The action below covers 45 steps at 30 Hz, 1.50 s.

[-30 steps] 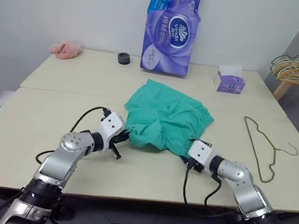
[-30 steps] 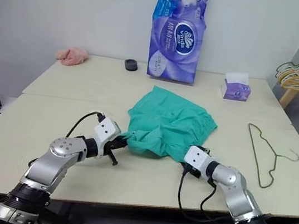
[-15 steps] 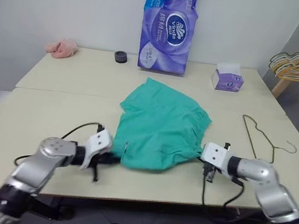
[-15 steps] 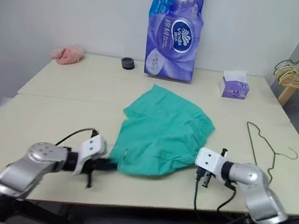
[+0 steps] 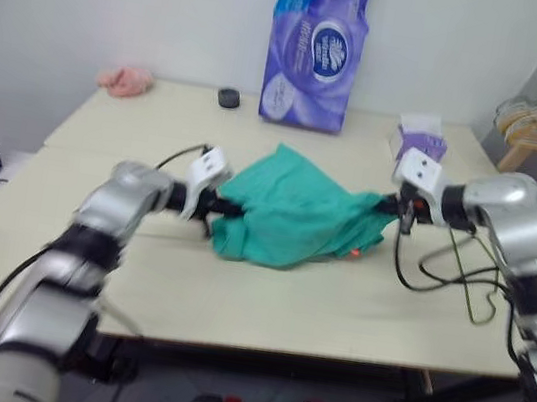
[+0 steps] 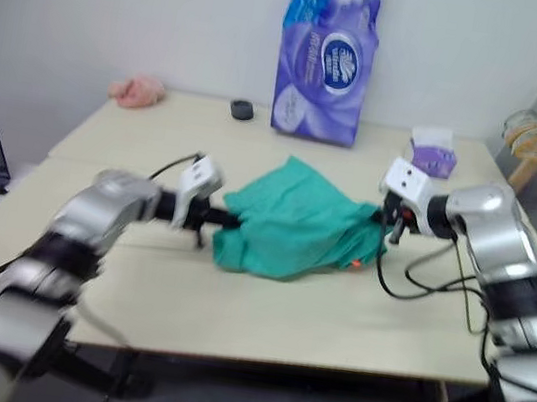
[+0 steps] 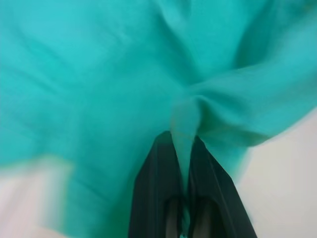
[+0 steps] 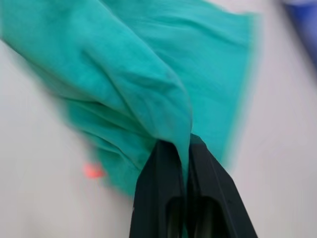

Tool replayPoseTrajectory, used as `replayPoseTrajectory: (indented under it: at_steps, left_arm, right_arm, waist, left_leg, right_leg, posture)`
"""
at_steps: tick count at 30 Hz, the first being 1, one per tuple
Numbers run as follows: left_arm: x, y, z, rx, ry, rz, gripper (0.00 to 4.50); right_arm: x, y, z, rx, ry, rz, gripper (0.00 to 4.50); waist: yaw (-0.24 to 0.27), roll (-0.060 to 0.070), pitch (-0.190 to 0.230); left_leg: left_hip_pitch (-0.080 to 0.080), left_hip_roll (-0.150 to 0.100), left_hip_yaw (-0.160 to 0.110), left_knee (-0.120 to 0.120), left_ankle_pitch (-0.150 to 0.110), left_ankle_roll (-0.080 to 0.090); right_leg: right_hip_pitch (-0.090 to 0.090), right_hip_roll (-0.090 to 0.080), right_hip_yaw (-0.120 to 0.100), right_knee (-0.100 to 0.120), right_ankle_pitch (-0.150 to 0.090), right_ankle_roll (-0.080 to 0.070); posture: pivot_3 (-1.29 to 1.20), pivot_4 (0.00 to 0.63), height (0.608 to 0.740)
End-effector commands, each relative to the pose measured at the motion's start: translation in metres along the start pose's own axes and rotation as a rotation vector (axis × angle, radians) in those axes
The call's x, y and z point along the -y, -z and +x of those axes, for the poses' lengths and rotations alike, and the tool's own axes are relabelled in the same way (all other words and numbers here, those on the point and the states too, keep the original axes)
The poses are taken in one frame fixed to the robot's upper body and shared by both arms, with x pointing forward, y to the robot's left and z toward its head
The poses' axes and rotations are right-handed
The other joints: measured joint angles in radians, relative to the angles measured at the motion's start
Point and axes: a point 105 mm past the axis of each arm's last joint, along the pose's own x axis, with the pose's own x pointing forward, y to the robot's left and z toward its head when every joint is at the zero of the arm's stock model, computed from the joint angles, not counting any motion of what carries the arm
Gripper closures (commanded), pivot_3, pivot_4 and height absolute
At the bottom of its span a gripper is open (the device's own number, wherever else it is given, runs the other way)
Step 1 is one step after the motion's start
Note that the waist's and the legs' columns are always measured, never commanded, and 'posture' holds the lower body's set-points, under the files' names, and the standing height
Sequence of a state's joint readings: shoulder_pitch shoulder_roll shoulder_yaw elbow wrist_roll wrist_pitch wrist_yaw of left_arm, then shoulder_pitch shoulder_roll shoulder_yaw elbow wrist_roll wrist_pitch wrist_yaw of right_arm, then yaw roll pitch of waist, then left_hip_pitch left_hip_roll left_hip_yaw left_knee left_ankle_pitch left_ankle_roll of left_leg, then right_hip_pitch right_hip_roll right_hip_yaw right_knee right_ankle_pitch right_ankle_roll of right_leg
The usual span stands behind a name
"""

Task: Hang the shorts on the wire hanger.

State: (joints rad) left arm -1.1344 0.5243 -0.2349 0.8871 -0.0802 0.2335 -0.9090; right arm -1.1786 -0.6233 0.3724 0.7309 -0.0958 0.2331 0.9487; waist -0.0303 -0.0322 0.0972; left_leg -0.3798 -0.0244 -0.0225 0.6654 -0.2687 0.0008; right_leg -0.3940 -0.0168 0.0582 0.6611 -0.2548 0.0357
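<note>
Sagging limply between two pinches, teal-green soft fabric shorts (image 5: 292,215) behave light and floppy. Left hand (image 5: 215,205) and right hand (image 5: 395,205) clamped on opposite edges, beside thin olive-gold wire hanger (image 5: 474,282) on pale bench (image 5: 254,300); best held at waistband.

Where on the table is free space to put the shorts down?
Bare tabletop runs along the near edge in front of the shorts, and between the pink cloth and the tissue pack. The right side is crowded: wire hanger, cables, tissue box.
</note>
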Motion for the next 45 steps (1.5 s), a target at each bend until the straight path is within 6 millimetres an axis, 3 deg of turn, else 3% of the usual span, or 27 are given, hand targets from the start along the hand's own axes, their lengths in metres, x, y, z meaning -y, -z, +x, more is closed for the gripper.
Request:
replayPoseTrajectory:
  at_steps: [1, 3, 5, 6, 8, 10, 12, 14, 17, 18, 19, 21, 24, 26, 29, 31, 36, 45]
  left_arm:
    - [-0.077, -0.113, -0.040, 0.184, -0.510, 0.245, 4.50]
    - [-0.094, -0.170, -0.077, 0.316, -0.682, 0.318, 4.50]
    - [-0.097, -0.215, -0.111, 0.409, -0.787, 0.442, 4.50]
    - [-0.092, -0.238, -0.129, 0.425, -0.834, 0.607, 4.50]
    - [-0.083, -0.258, -0.146, 0.405, -0.859, 0.841, 4.50]
    - [-0.080, -0.240, -0.135, 0.325, -0.771, 0.950, 4.50]
    - [-0.079, -0.201, -0.116, 0.215, -0.625, 0.994, 4.50]
    - [-0.072, -0.141, -0.089, 0.112, -0.396, 0.897, 4.50]
    - [-0.050, -0.067, -0.066, 0.029, -0.127, 0.729, 4.50]
    - [-0.030, -0.028, -0.057, -0.009, 0.012, 0.641, 4.50]
    - [0.001, 0.019, -0.054, -0.074, 0.191, 0.537, 4.50]
    - [0.062, 0.080, -0.066, -0.175, 0.468, 0.409, 4.50]
    - [0.105, 0.104, -0.088, -0.238, 0.615, 0.319, 4.50]
    - [0.120, 0.113, -0.100, -0.286, 0.668, 0.288, 4.50]
    - [0.157, 0.128, -0.127, -0.355, 0.856, 0.208, 4.50]
    - [0.171, 0.128, -0.137, -0.369, 0.925, 0.185, 4.50]
    - [0.183, 0.122, -0.145, -0.359, 0.975, 0.156, 4.50]
    - [0.176, 0.121, -0.138, -0.340, 0.924, 0.159, 4.50]
  right_arm:
    - [0.091, -0.054, -0.032, 0.052, 0.518, -0.172, 4.43]
    - [0.118, -0.097, -0.061, 0.171, 0.700, -0.214, 4.43]
    - [0.133, -0.133, -0.092, 0.300, 0.832, -0.249, 4.43]
    - [0.137, -0.147, -0.109, 0.379, 0.879, -0.275, 4.43]
    - [0.137, -0.157, -0.126, 0.480, 0.913, -0.312, 4.43]
    - [0.126, -0.140, -0.118, 0.506, 0.866, -0.361, 4.43]
    - [0.103, -0.109, -0.093, 0.499, 0.720, -0.363, 4.43]
    - [0.058, -0.064, -0.060, 0.444, 0.508, -0.369, 4.43]
    - [-0.004, -0.019, -0.037, 0.388, 0.292, -0.335, 4.43]
    - [-0.034, 0.003, -0.029, 0.343, 0.199, -0.311, 4.43]
    - [-0.065, 0.024, -0.024, 0.300, 0.112, -0.295, 4.43]
    - [-0.100, 0.045, -0.021, 0.252, 0.028, -0.221, 4.43]
    - [-0.116, 0.047, -0.024, 0.234, -0.001, -0.223, 4.43]
    - [-0.128, 0.048, -0.025, 0.225, -0.040, -0.228, 4.43]
    - [-0.159, 0.048, -0.033, 0.223, -0.179, -0.301, 4.43]
    - [-0.167, 0.045, -0.037, 0.231, -0.225, -0.322, 4.43]
    - [-0.177, 0.043, -0.048, 0.218, -0.305, -0.355, 4.43]
    - [-0.202, 0.051, -0.072, 0.127, -0.475, -0.317, 4.43]
  waist:
    - [-0.006, -0.001, -0.001]
    - [-0.015, -0.001, -0.002]
    - [-0.028, 0.000, -0.002]
    - [-0.032, 0.000, -0.003]
    - [-0.042, 0.000, -0.003]
    - [-0.049, 0.001, -0.003]
    - [-0.052, 0.002, -0.006]
    - [-0.052, 0.003, -0.006]
    - [-0.052, 0.011, 0.000]
    - [-0.053, 0.013, 0.000]
    - [-0.054, 0.014, 0.001]
    - [-0.065, 0.019, 0.002]
    - [-0.076, 0.011, 0.007]
    - [-0.062, 0.014, 0.008]
    - [-0.045, 0.015, 0.006]
    - [-0.029, 0.014, 0.006]
    - [-0.001, 0.013, 0.006]
    - [-0.002, 0.012, 0.006]
  left_leg:
    - [-0.020, -0.002, 0.001, 0.001, 0.004, -0.008]
    - [-0.044, -0.004, 0.005, -0.001, 0.007, -0.013]
    - [-0.056, -0.003, 0.010, -0.006, 0.004, -0.018]
    - [-0.058, -0.002, 0.008, -0.008, 0.003, -0.021]
    - [-0.057, 0.000, 0.002, -0.015, -0.002, -0.027]
    - [-0.055, -0.001, 0.001, -0.021, -0.003, -0.026]
    - [-0.053, -0.001, 0.001, -0.021, -0.004, -0.025]
    - [-0.048, -0.001, 0.002, -0.020, -0.006, -0.020]
    - [-0.041, -0.002, 0.004, -0.013, -0.001, -0.012]
    - [-0.042, -0.002, 0.003, -0.005, -0.001, -0.011]
    - [-0.041, -0.003, 0.004, 0.000, -0.001, -0.010]
    - [-0.034, -0.002, 0.003, 0.002, -0.003, -0.006]
    - [-0.023, 0.002, 0.006, 0.003, -0.003, -0.006]
    - [-0.019, 0.004, 0.000, 0.010, -0.003, -0.006]
    - [0.007, 0.004, -0.002, 0.006, -0.004, -0.005]
    - [0.020, 0.002, -0.001, -0.001, -0.006, -0.003]
    - [0.016, 0.000, 0.000, 0.002, -0.008, -0.002]
    - [0.018, 0.002, -0.001, 0.001, -0.008, -0.002]
  right_leg:
    - [-0.022, -0.002, 0.002, 0.004, 0.000, 0.000]
    - [-0.053, -0.004, 0.006, 0.011, 0.001, 0.001]
    - [-0.078, -0.008, 0.001, 0.021, 0.000, 0.000]
    - [-0.083, -0.008, -0.003, 0.021, 0.000, 0.000]
    - [-0.085, -0.009, -0.014, 0.019, -0.001, -0.002]
    - [-0.086, -0.010, -0.016, 0.018, -0.001, -0.002]
    - [-0.082, -0.010, -0.017, 0.018, -0.001, -0.002]
    - [-0.074, -0.010, -0.017, 0.016, -0.002, -0.001]
    - [-0.055, -0.009, -0.016, 0.004, -0.005, -0.005]
    - [-0.055, -0.009, -0.015, 0.011, -0.005, -0.005]
    - [-0.055, -0.009, -0.014, 0.018, -0.005, -0.005]
    - [-0.050, -0.009, -0.011, 0.021, -0.004, -0.006]
    - [-0.043, -0.005, -0.009, 0.027, -0.002, -0.010]
    - [-0.035, -0.002, -0.014, 0.030, -0.001, -0.011]
    - [-0.007, 0.004, -0.017, 0.021, -0.008, -0.008]
    - [0.006, 0.002, -0.016, 0.016, -0.014, -0.006]
    - [0.003, -0.003, -0.016, 0.017, -0.014, -0.008]
    - [0.005, -0.003, -0.017, 0.017, -0.015, -0.006]
  posture:
    - [0.00, 0.032, 0.740]
    - [-0.01, 0.033, 0.740]
    - [-0.02, 0.037, 0.740]
    - [-0.03, 0.039, 0.740]
    - [-0.02, 0.046, 0.740]
    - [-0.02, 0.051, 0.740]
    - [-0.02, 0.055, 0.740]
    - [-0.02, 0.062, 0.740]
    - [-0.03, 0.067, 0.740]
    - [-0.03, 0.067, 0.740]
    - [-0.02, 0.069, 0.740]
    - [-0.02, 0.069, 0.740]
    - [-0.02, 0.069, 0.740]
    - [-0.02, 0.068, 0.740]
    - [-0.02, 0.069, 0.740]
    - [-0.03, 0.070, 0.740]
    - [-0.03, 0.070, 0.740]
    - [-0.03, 0.068, 0.740]
